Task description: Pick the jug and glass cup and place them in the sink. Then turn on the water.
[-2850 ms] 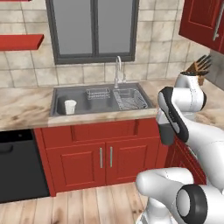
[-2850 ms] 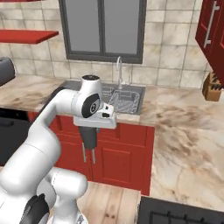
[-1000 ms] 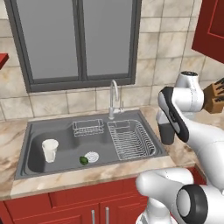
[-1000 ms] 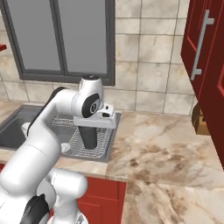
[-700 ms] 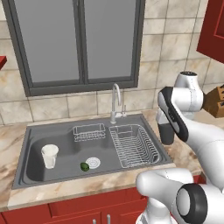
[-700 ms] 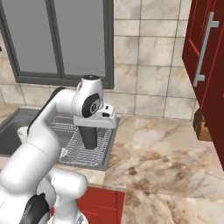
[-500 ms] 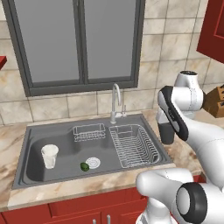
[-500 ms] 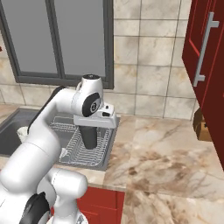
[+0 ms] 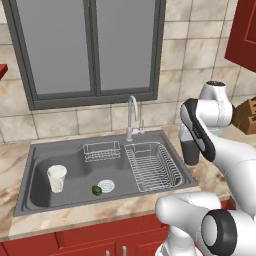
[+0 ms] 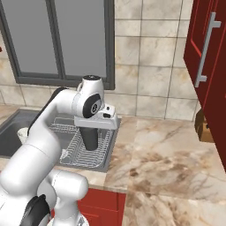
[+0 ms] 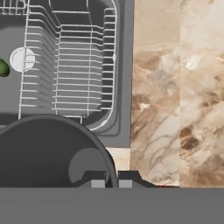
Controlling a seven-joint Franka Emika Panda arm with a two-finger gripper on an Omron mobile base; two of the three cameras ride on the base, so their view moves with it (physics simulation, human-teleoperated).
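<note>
My gripper (image 9: pixel 190 146) is shut on the glass cup (image 9: pixel 190 153), a dark tapered tumbler that hangs from the hand above the right part of the sink (image 9: pixel 33 152). From the right base camera, the glass cup (image 10: pixel 90 139) hovers over the middle of the wire rack (image 10: pixel 69 149). The hand view has the cup (image 11: pixel 43 151) big and dark at lower left, its rim pinched in my gripper (image 11: pixel 111 183). The pale jug (image 9: pixel 56 178) stands upright in the left basin, and its edge (image 10: pixel 21 133) peeks out behind my arm.
A curved chrome tap (image 9: pixel 132 113) rises behind the basins. The right basin holds a wire rack (image 9: pixel 152 168), with a small basket (image 9: pixel 101 151) further back. A green thing (image 9: pixel 96 190) lies by the drain (image 9: pixel 106 186). A knife block (image 9: pixel 247 116) and a red cabinet (image 10: pixel 207 57) stand at right.
The base drove on between one second and 0.7 s ago, shifting both base views; since then nothing has moved. The arm keeps its pose with the cup held.
</note>
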